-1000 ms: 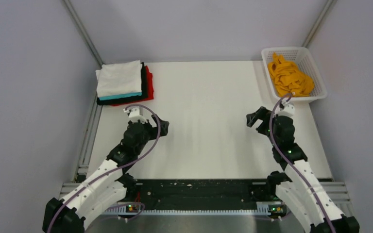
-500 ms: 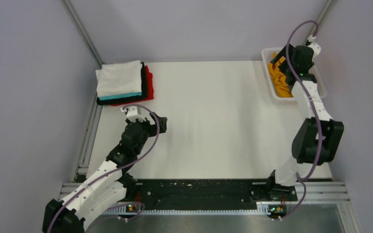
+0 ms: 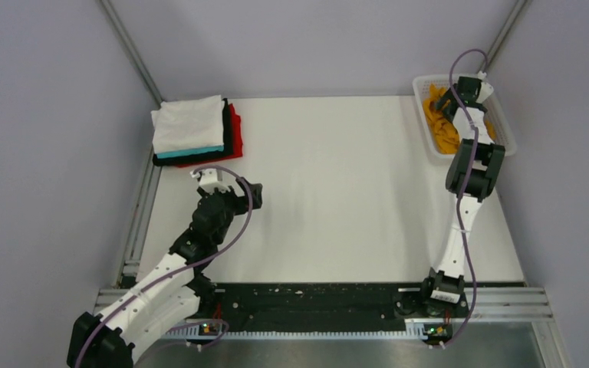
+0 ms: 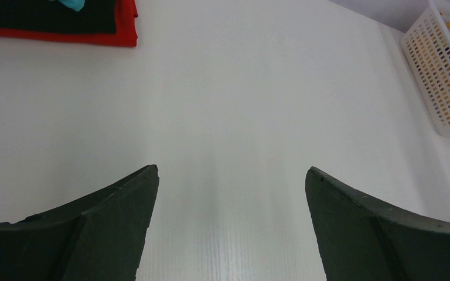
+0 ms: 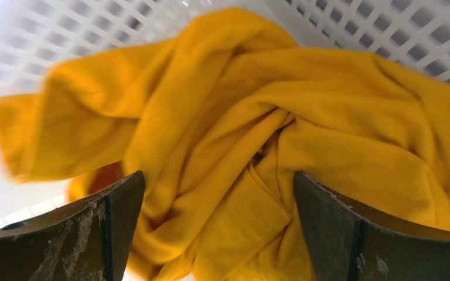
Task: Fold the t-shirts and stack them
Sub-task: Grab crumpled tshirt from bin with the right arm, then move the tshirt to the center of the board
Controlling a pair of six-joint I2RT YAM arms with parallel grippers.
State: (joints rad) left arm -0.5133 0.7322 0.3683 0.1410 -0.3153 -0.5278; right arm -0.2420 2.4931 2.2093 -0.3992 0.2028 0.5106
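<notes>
At the far right corner of the table [image 3: 337, 176]: a white mesh basket [image 3: 433, 77], with the orange-yellow t-shirt [image 3: 439, 123] crumpled inside. Directly over that shirt, down within the basket walls, the right gripper [image 5: 217, 178], fingers wide apart and clamped on nothing, a bunched ridge of yellow cloth and a stitched hem lying between the two tips; touching the cloth or just clear of it, impossible to tell. Behind the shirt in the wrist view, only the basket's lattice wall. From above, much of the basket and shirt hidden by the right arm [image 3: 472, 165], stretched out long from its base along the table's right side. At the far left corner, well apart from the basket: the folded stack [image 3: 193, 130], white on top, then teal, black, and red at the bottom. Near that stack, over bare tabletop, the left gripper [image 4: 232, 170], fingers likewise spread wide and holding nothing, with the stack's red edge at the upper left of its wrist view and the basket at the upper right.
</notes>
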